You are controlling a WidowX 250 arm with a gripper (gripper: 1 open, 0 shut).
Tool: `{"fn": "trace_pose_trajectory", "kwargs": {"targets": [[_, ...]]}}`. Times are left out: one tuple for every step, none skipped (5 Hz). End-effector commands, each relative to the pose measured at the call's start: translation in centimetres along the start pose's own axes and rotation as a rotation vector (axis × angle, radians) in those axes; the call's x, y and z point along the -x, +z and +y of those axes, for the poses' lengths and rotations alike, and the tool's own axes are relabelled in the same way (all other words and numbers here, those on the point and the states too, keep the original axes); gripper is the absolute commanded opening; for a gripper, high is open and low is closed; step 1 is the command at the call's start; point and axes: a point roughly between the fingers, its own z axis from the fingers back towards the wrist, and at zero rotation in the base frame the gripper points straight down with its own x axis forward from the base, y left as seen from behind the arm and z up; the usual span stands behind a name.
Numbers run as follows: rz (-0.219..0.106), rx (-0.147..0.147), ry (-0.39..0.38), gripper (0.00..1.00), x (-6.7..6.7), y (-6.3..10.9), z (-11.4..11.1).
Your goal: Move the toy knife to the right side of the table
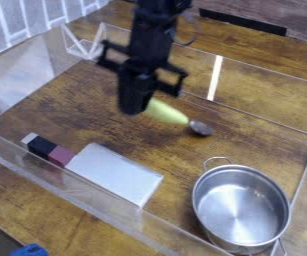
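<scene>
Gripping a toy spoon point(168, 111) by its yellow-green handle, a black robot gripper point(134, 100) hangs over the brown wooden table point(76, 110), its fingers clenched on the handle's thicker end. The spoon slants across the middle of the view, its short silver bowl point(200, 129) pointing toward the side where a shiny metal pot point(241, 207) stands. The bowl is farther back than the pot and apart from it. Whether any part of the spoon touches the wood cannot be told from here. The arm reaches down from the top edge of the view, and both it and the gripper look blurred.

Nearer the front lies a wide, flat grey cleaver point(117, 174), its black-and-maroon handle point(48, 149) pointing to the left of the view. It rests just inside the low clear wall point(82, 192) that runs along the front of the tabletop. The pot, round and open at the top, sits in the near right part of the view, with a thin wire-like handle point(217, 160) at its rim. Outside the wall, a bright blue object point(29, 250) shows in the bottom left corner, cut off by the edge.
</scene>
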Motion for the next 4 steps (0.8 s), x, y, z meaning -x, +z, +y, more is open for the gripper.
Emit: {"fn": "trace_pose_trajectory", "kwargs": {"targets": [[-0.088, 0.007, -0.033, 0.0, -1.0, 3.8, -2.7], [-0.099, 0.012, -0.068, 0.0, -2.9, 4.3, -4.5], [-0.111, -0.008, -0.195, 0.0, -3.8, 4.3, -6.3], [-0.113, -0.029, -0.324, 0.0, -4.4, 3.8, -7.4]]}}
